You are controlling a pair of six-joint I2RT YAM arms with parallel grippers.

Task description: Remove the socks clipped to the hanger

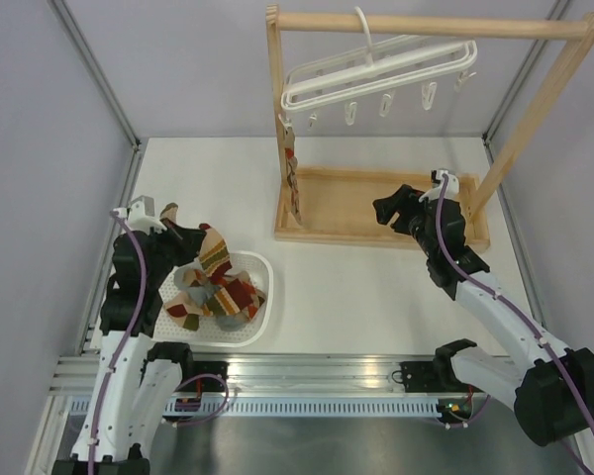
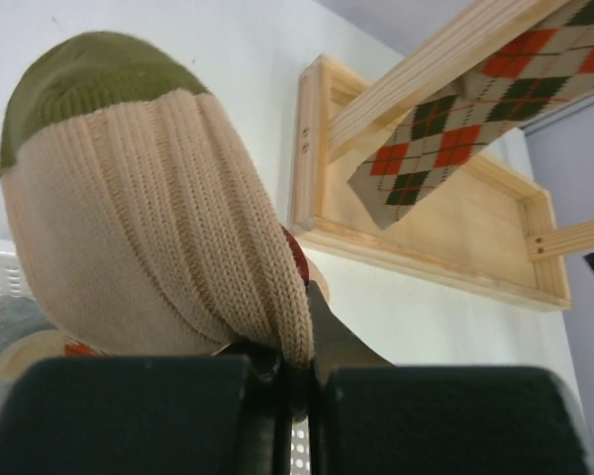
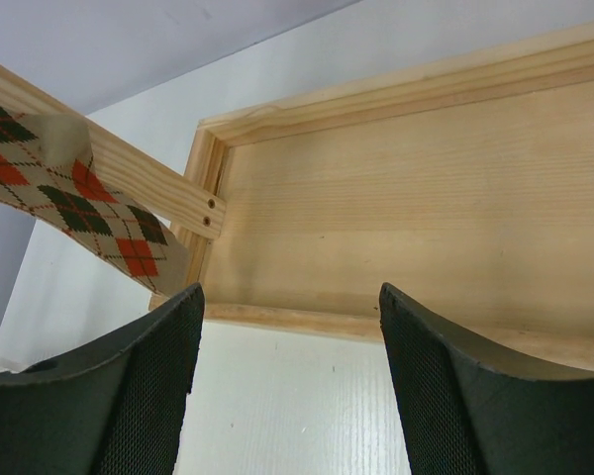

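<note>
Far left, overhead view: left gripper (image 1: 190, 236) over the far-left corner of the white basket (image 1: 267, 297), jaws pressed together on a cream sock (image 2: 148, 228). Probably poised there for a drop onto the pile of socks (image 1: 218, 292) heaped inside. Own wrist camera better on the grip: ribbed cream fabric with an olive toe, bunched and pinched right at the fingertips, the bulk of it standing up over the fingers and filling half the picture. From overhead, hard to separate that sock from the pile; from the wrist, no doubt.

Centre: wooden rack (image 1: 426, 25) on the table, with the hanger (image 1: 327, 94) hooked over its top rail, appearing slanted in this view. Row of clips (image 1: 386, 103) dangling empty. One argyle sock (image 1: 294, 183) still clipped at the far-left end, hanging straight down alongside the rack's left post, toe near the tray (image 1: 346, 203). Clip gripping it too small to make out. Task judged nearly done: this one yet to come off, plus the held one to release.

Right: right gripper (image 3: 289, 297) high over the tray's right half, jaws standing wide apart, nothing between them. Wrist view aimed across bare tray wood toward the argyle sock at its left edge, well apart from the fingers; likely lined up for an approach to it. Hanger and clips absent from both wrist views, visible overhead only.
</note>
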